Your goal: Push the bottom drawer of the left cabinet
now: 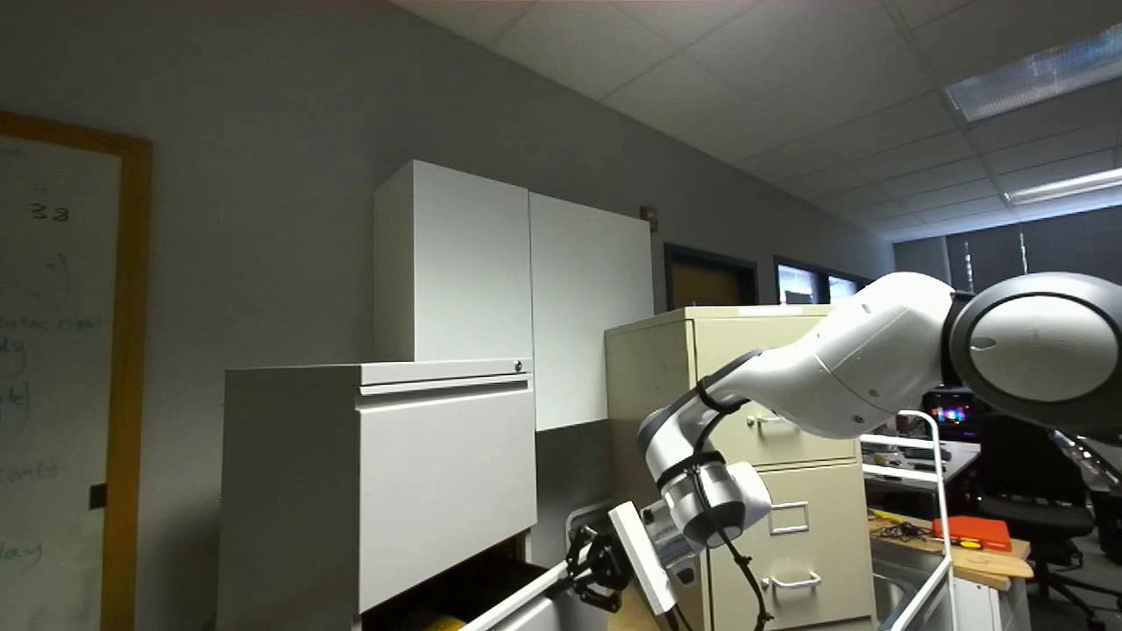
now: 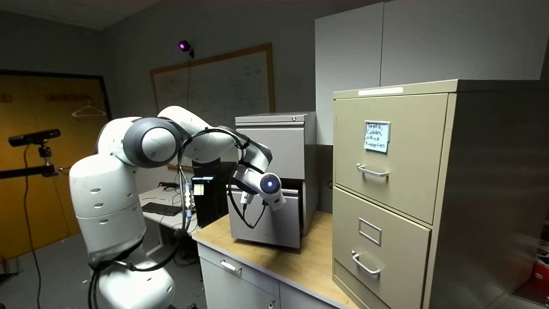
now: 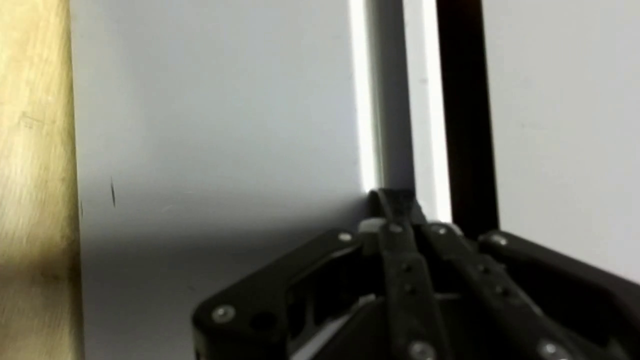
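The left cabinet is pale grey-white metal and shows in both exterior views (image 1: 289,491) (image 2: 311,171). Its bottom drawer (image 2: 261,225) is pulled partly out, with a dark gap above it. In an exterior view the drawer's top edge (image 1: 517,605) shows, with something yellow inside. In the wrist view the drawer front (image 3: 225,125) fills the left and middle, turned sideways. My gripper (image 3: 395,202) is shut, its fingertips together at the dark strip along the drawer's top edge, seemingly touching it. The gripper also shows at the drawer edge in an exterior view (image 1: 574,574).
The cabinet's upper drawer (image 1: 447,491) is closed. A taller beige filing cabinet (image 2: 386,193) stands beside it. A white double-door cupboard (image 1: 473,263) hangs on the wall. The cabinet stands on a wooden countertop (image 2: 315,253).
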`<control>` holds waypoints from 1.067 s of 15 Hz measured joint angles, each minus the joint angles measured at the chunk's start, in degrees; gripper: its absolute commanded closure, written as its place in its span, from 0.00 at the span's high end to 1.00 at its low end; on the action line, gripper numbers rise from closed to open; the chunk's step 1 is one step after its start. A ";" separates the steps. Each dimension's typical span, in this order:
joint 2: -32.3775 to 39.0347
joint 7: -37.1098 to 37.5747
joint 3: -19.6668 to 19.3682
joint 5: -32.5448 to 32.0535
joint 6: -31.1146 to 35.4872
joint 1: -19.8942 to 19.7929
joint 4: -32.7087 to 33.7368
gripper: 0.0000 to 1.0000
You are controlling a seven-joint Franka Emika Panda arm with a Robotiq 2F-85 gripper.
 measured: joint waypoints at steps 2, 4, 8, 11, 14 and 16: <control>2.46 -0.01 0.64 0.11 1.02 0.27 2.96 0.00; 5.01 -0.01 1.07 0.10 2.18 0.86 6.10 0.00; 9.98 -0.01 1.91 -0.10 4.12 2.48 12.34 0.00; 13.23 -0.01 2.33 -0.46 5.17 3.63 16.53 0.00; 16.05 0.14 2.40 -1.53 5.83 4.48 20.26 0.00; 17.66 0.15 2.42 -2.44 6.52 5.03 22.45 0.00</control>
